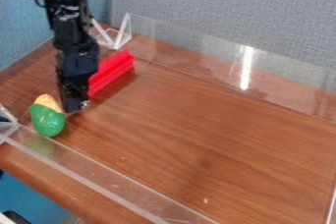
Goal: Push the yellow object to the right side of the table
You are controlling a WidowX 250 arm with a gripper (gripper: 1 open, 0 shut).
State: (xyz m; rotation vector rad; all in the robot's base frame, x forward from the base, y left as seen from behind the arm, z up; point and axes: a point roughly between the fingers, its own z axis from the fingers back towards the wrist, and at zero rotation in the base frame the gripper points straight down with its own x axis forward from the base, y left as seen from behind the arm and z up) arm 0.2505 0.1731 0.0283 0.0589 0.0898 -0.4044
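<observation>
The gripper (75,103), fingers clenched on nothing, points down at the table (223,140) just beside the yellow object (49,116), with the red block (110,71) behind.

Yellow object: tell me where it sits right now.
The yellow object lies near the left edge of the camera view on the table, beside the low clear wall, with the shut pincer just to its right.

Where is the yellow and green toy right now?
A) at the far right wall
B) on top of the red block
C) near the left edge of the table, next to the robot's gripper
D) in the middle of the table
C: the yellow object lies by the table's left wall, with the shut gripper just beside it.
</observation>
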